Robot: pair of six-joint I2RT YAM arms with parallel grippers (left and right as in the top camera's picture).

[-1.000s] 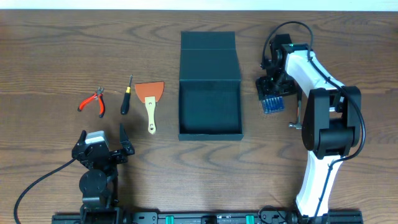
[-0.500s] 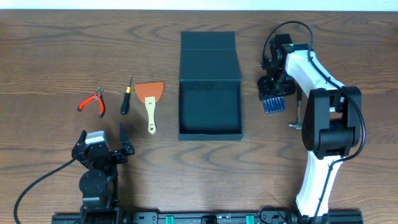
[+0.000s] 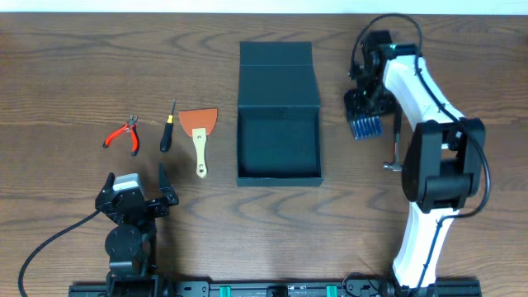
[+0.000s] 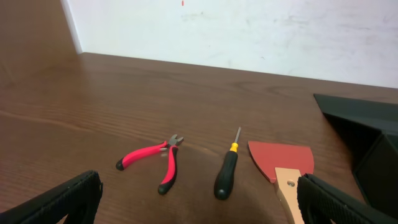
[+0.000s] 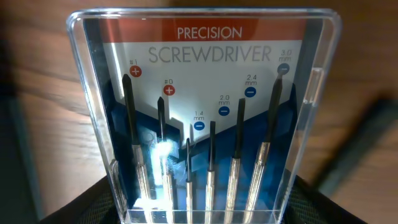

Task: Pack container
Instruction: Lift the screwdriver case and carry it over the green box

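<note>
Between the right fingers (image 5: pixel 93 202) we see the foot of a clear case (image 5: pixel 205 118), pinched at a middling spread. Six precision drivers stand in it, tips up toward its printed header. From overhead, the right gripper (image 3: pixel 364 106) holds this case (image 3: pixel 364 127) just right of the box (image 3: pixel 279 178), apart from it and level with its hinge.

We find the box at mid-table, its long axis running from the robot's side to the far edge. The tray lies nearer the robot with its mouth facing up, and the lid (image 3: pixel 277 74) is opened back toward the far edge. Inside the tray we see only dark floor.

Left of the box, on the table (image 3: pixel 66 66), lie a scraper (image 3: pixel 199 132), a screwdriver (image 3: pixel 167 128) and pliers (image 3: pixel 122 134) in a row. The scraper's blade and the screwdriver's tip point away from the robot. Near them, on the robot's side, the left gripper (image 3: pixel 136 175) has its fingers (image 4: pixel 56 202) spread fully wide, holding nothing.
</note>
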